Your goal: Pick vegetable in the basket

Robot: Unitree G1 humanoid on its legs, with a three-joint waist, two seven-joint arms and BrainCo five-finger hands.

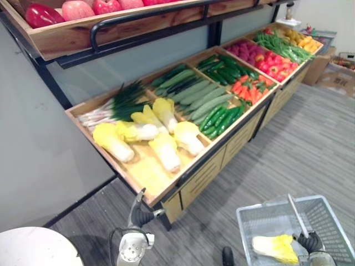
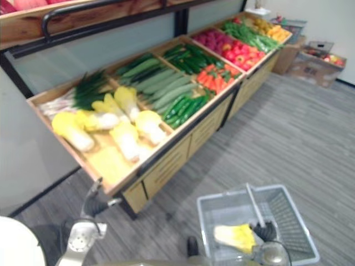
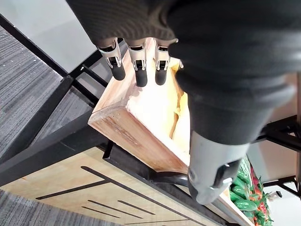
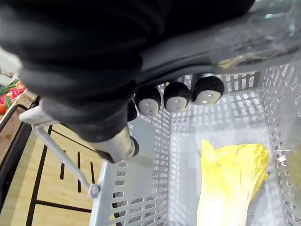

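Note:
A pale grey plastic basket [image 1: 328,220] hangs low at the right, over the floor. My right hand [image 1: 309,241] is shut on its upright handle [image 1: 297,215]; in the right wrist view the fingers [image 4: 177,97] curl round that bar. One yellow napa cabbage [image 4: 234,178] lies on the basket's bottom. Several more cabbages [image 1: 165,148] lie in the nearest wooden tray [image 1: 148,176] of the sloping stand. My left hand [image 1: 138,213] hangs open and holds nothing, just below that tray's front corner [image 3: 136,120], its fingers [image 3: 140,71] straight.
Spring onions lie behind the cabbages in the nearest tray; further trays along the stand hold cucumbers [image 1: 202,97], carrots [image 1: 249,88] and red peppers [image 1: 274,65]. An upper shelf with apples [image 1: 77,10] overhangs the back. Cardboard boxes [image 1: 333,69] stand far right. A white round table [image 1: 33,248] sits lower left.

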